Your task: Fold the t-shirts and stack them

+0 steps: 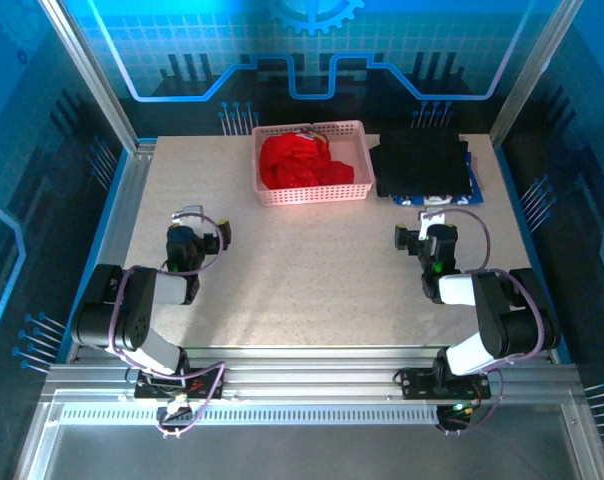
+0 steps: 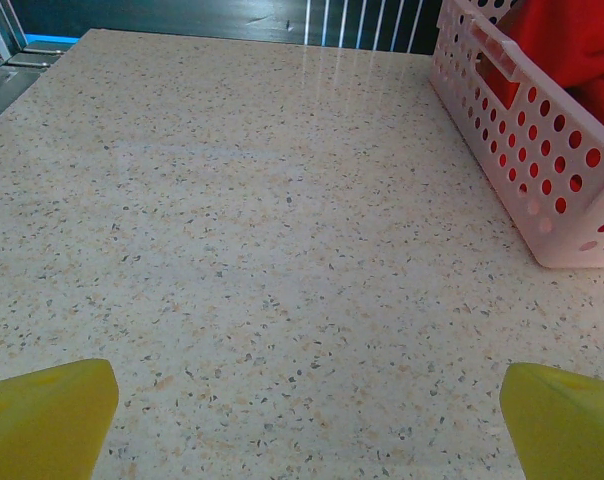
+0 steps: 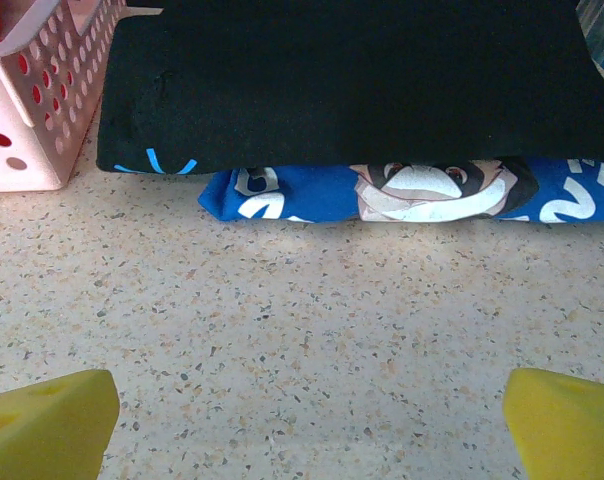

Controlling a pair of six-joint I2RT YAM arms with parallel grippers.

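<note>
Table: speckled beige stone-look table (image 1: 302, 270), bare across the middle and near half; both arm bases bolted at the near edge.

Basket: pink perforated plastic basket (image 1: 312, 195), rectangular, at the far edge, just left of centre; a corner of its holed wall seen at upper right from the left wrist (image 2: 542, 170) and at upper left from the right wrist (image 3: 42, 110).

Stack, top: black folded cloth t-shirt (image 1: 422, 165), flat near the far right corner, just beside the basket's right wall; small light-blue mark near its near-left corner (image 3: 352, 80).

Stack, bottom: bright blue folded cloth t-shirt (image 3: 302, 195) with white and brown print, under the black one, folded edge poking out along the near side, lying on the table.

In basket: bright red cloth t-shirt (image 1: 302, 165), crumpled, unfolded, heaped inside; red showing through the wall holes from the left wrist (image 2: 572, 40).

Left gripper: left gripper (image 1: 197, 222) low over the left half of the table, well short of the basket; yellow fingertips (image 2: 42, 420) spread wide, bare tabletop between them, holding nothing.

Right gripper: right gripper (image 1: 429, 222) near the front of the folded stack, apart from it; yellow fingertips (image 3: 42, 425) spread wide, gripping nothing.
</note>
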